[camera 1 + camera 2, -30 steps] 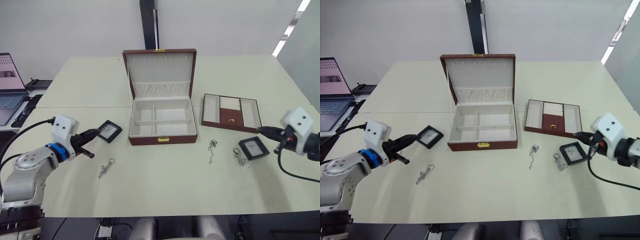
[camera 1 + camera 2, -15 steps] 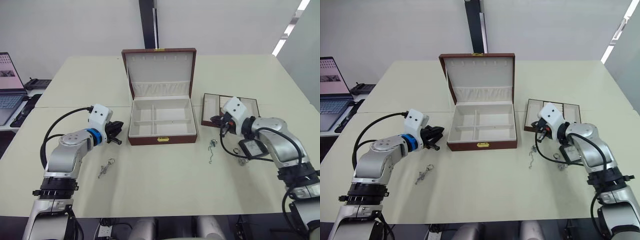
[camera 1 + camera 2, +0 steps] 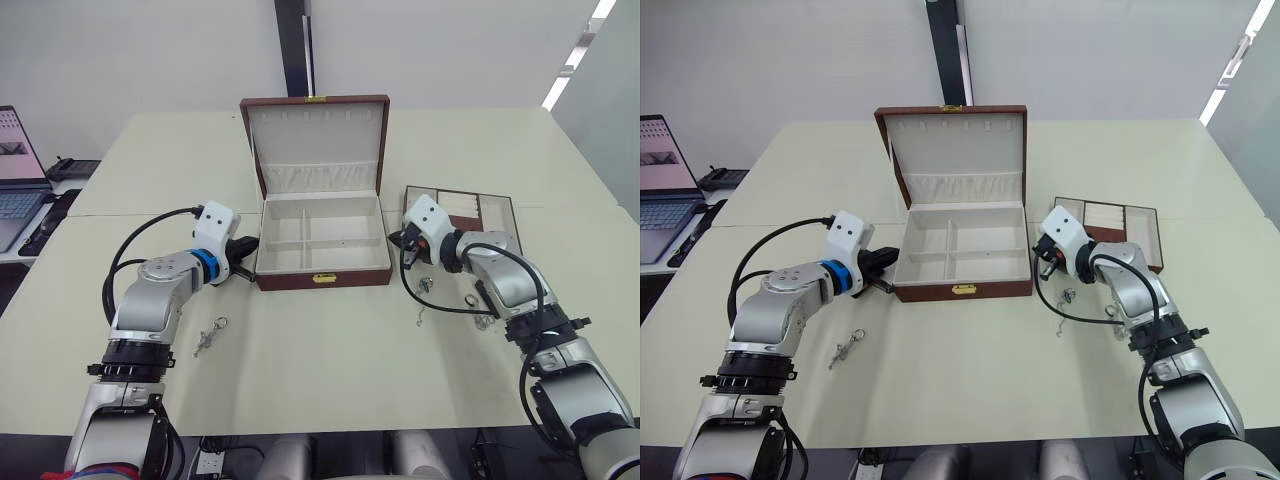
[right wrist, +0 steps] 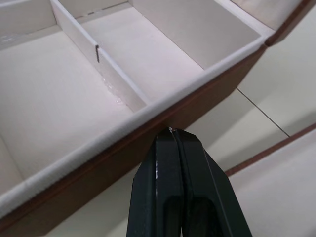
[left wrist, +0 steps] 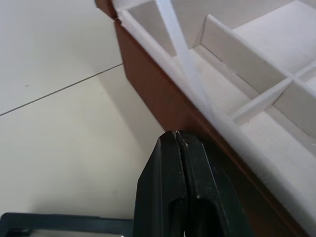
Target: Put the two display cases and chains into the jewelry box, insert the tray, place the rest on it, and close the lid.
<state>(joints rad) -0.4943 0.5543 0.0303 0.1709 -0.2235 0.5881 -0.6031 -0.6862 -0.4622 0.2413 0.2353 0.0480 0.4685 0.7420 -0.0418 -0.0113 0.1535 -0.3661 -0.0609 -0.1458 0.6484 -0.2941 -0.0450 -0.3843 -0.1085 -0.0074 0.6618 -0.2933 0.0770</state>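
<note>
Evidently both grippers are squaring up the box (image 3: 322, 243) before any loading: the left gripper (image 5: 177, 136) is pressed shut and empty, its tips against the box's left wall, and the right gripper (image 4: 172, 132), likewise shut and empty, meets the right wall. To do this well, they should push evenly from both sides so the box does not twist, and keep low on the walls. One case (image 5: 59, 226) lies just behind the left fingertips; the tray (image 3: 485, 222) sits just beyond the right gripper, and a chain (image 3: 425, 290) lies near it. The lid (image 3: 314, 145) stands open.
</note>
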